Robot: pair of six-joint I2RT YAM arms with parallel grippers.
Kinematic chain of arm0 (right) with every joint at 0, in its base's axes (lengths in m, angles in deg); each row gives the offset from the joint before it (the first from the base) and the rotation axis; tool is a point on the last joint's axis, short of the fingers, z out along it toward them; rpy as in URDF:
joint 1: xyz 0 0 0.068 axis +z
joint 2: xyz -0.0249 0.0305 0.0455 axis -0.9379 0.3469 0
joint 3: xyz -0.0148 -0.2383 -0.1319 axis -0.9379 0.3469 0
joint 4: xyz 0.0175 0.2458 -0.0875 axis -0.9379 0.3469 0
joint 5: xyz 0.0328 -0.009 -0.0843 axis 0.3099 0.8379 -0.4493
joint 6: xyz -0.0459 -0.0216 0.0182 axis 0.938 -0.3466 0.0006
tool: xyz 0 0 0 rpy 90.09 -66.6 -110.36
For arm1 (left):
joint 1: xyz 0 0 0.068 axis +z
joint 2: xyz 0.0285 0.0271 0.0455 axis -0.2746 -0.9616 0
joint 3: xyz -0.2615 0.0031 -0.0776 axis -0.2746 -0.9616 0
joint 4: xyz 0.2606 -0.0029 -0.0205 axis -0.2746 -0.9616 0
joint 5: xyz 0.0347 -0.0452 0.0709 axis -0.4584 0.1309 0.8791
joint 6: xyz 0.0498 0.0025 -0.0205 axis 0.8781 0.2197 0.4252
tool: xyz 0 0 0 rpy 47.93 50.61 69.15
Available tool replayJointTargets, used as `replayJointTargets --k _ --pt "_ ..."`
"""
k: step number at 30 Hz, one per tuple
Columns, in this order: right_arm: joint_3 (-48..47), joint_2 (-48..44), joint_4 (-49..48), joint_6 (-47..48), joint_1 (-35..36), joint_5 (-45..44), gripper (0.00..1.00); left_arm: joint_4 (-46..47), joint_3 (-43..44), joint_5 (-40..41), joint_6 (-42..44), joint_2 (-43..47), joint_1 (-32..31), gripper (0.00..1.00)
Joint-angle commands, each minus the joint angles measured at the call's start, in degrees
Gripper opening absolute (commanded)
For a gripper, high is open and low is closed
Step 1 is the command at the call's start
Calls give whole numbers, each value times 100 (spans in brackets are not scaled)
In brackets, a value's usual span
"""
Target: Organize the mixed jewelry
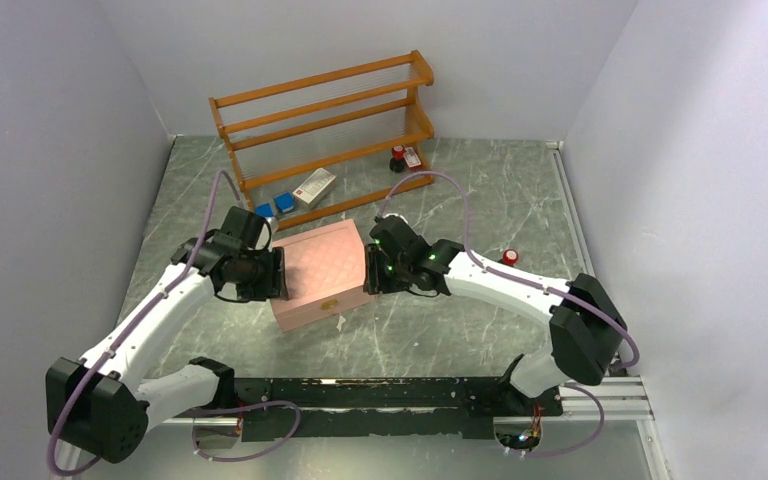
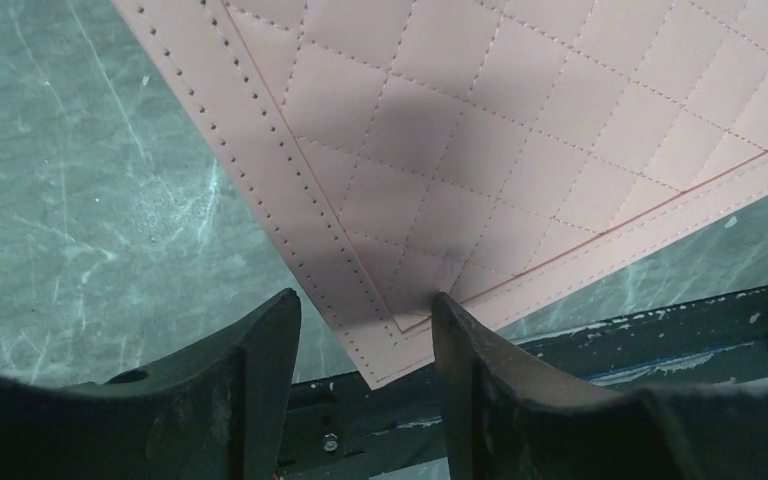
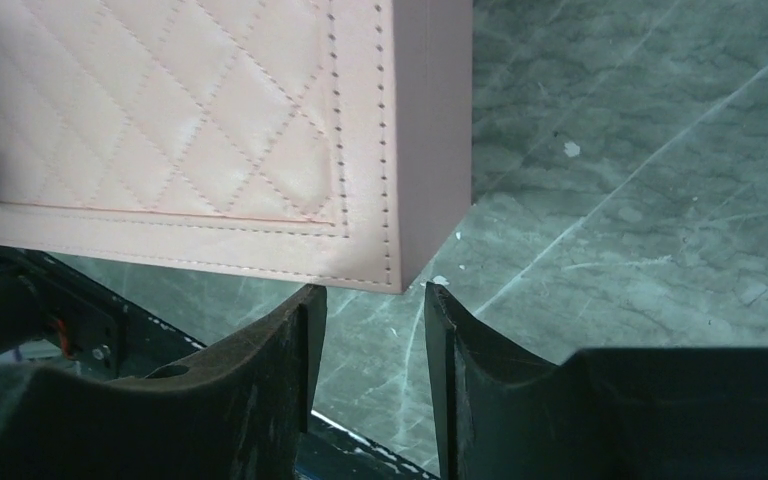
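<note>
A closed pink quilted box point(image 1: 320, 270) sits mid-table, with a small gold clasp point(image 1: 328, 304) on its near side. No rings or earrings show; the jewelry is hidden or out of view. My left gripper point(image 1: 278, 272) is open at the box's left side. In the left wrist view the box's point(image 2: 480, 130) near corner lies between the fingers of the left gripper point(image 2: 365, 297). My right gripper point(image 1: 368, 268) is open at the box's right side. In the right wrist view the right gripper point(image 3: 372, 289) is just off the box's point(image 3: 160, 120) corner, holding nothing.
A wooden two-shelf rack point(image 1: 325, 120) stands at the back. Two blue blocks point(image 1: 273, 206) and a small white carton point(image 1: 315, 186) lie by its foot. Red-capped black bottles stand at the back point(image 1: 398, 158) and at the right point(image 1: 509, 257). A black base plate point(image 1: 390, 395) runs along the near edge.
</note>
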Motion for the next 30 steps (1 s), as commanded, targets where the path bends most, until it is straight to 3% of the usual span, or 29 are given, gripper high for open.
replayJointTargets --k 1,8,16,30 --pt "158 167 151 64 24 -61 45 -101 -128 380 31 -183 -245 55" --pt "20 198 99 155 22 71 45 -139 -177 898 -196 -438 -610 53" --pt "-71 -607 -426 263 14 67 52 -140 -209 997 -246 -580 -734 52" --pt "-392 586 374 480 19 -161 47 -137 -235 972 -273 -586 -770 51"
